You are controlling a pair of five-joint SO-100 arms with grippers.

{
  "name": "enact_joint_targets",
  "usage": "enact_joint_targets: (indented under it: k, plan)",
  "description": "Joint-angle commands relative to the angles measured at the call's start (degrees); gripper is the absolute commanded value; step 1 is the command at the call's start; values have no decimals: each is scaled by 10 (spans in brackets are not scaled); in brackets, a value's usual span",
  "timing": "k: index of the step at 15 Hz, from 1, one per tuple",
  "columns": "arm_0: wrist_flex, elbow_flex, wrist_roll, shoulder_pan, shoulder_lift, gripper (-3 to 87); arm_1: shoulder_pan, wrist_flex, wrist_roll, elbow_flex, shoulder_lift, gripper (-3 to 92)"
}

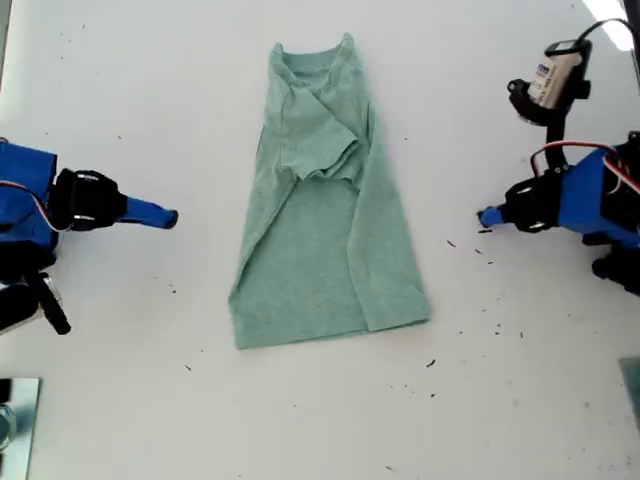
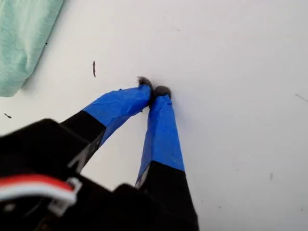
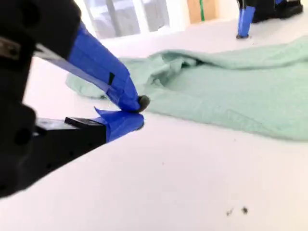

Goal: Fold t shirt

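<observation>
Both arms run off the exterior view's side edges, their bases unseen; your first wrist view cuts the t shirt (image 2: 21, 38) to one corner, and table (image 1: 500, 400) specks stay too small to identify

My second gripper (image 3: 137, 111) has its blue-taped jaws closed together, with nothing between them, just above the white table (image 3: 192, 183). Behind it the t shirt (image 3: 231, 101) lies flat with some wrinkles. Beyond the shirt, another blue gripper (image 3: 244, 21) points down to the table.
</observation>
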Motion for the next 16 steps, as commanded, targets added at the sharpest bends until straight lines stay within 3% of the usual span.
enact_joint_targets:
  k: [1,4,6,8,11,12,13,16]
  plan:
    - [43,-192,-59,43,-184,-2,11,7,-8,1,-1,27]
    - [240,-574,-67,57,-483,-2,11,5,-10,3,1,27]
    - [325,-806,-75,80,-654,-2,9,4,-11,4,3,27]
    - [341,-982,-47,109,-798,-2,6,4,-10,7,10,27]
    - [343,-1079,-15,129,-889,-2,0,5,-10,14,27,27]
    - [343,-1090,-2,134,-895,20,0,5,-10,14,27,27]
    - [344,-1091,2,137,-897,107,0,5,-11,14,27,27]
    - [344,-1044,-1,137,-931,203,1,4,-11,15,30,27]
